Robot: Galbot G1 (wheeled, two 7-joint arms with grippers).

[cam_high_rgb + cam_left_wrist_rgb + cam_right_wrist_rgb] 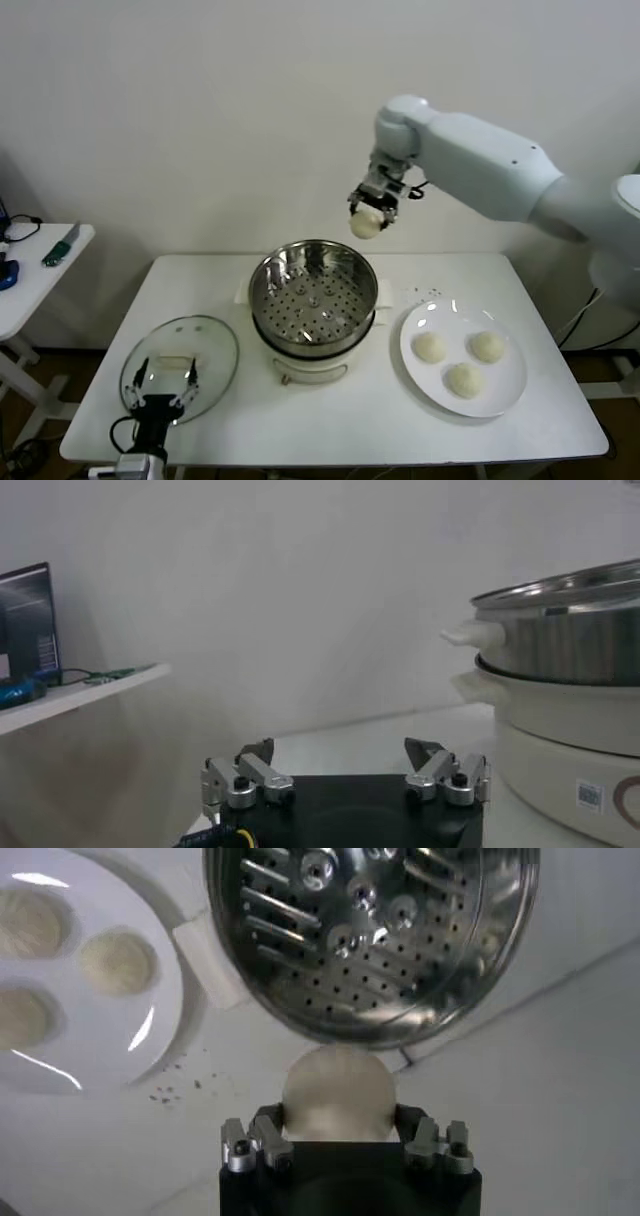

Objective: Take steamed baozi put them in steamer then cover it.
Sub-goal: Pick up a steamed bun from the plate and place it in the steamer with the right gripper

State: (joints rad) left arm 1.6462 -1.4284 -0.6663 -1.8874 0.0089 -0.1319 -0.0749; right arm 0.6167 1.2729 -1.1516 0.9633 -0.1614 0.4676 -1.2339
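R end effector (367,214) is up in the air past the back edge of the steamer (313,296), fingers pinching 1 steamed baozi (365,224) by its sides. In the right wrist view the bun (337,1092) sits snug between the fingers, with the perforated tray (370,918) below and just ahead, not yet under it. The steamer stands mid-counter, tray bare, no buns in it.

3 more buns wait on the white plate (510,392) toward the counter's (560,420) front-R corner: 1 (429,347), another (487,346), and the nearest (464,379), close together but apart.

L end effector (160,398) is parked low at the front-L edge, fingers spread wide, holding nothing, over the glass lid (215,345), which lies flat just L of the steamer.

Step in hand, by my read: carry bun 1 over the tray and set it down. To do it well:
- bring the bun toward the counter front until it's clear inside the rim, then descend; the steel wall looks tall enough to clip.
- drop it off-centre, nr 1 side, since 3 more need room.
- go low before releasing; round dough will likely roll if let go high.
- open gently, lift straight up; soft skin may stick to the fingers.

Lid goes on last, prob L arm's job.
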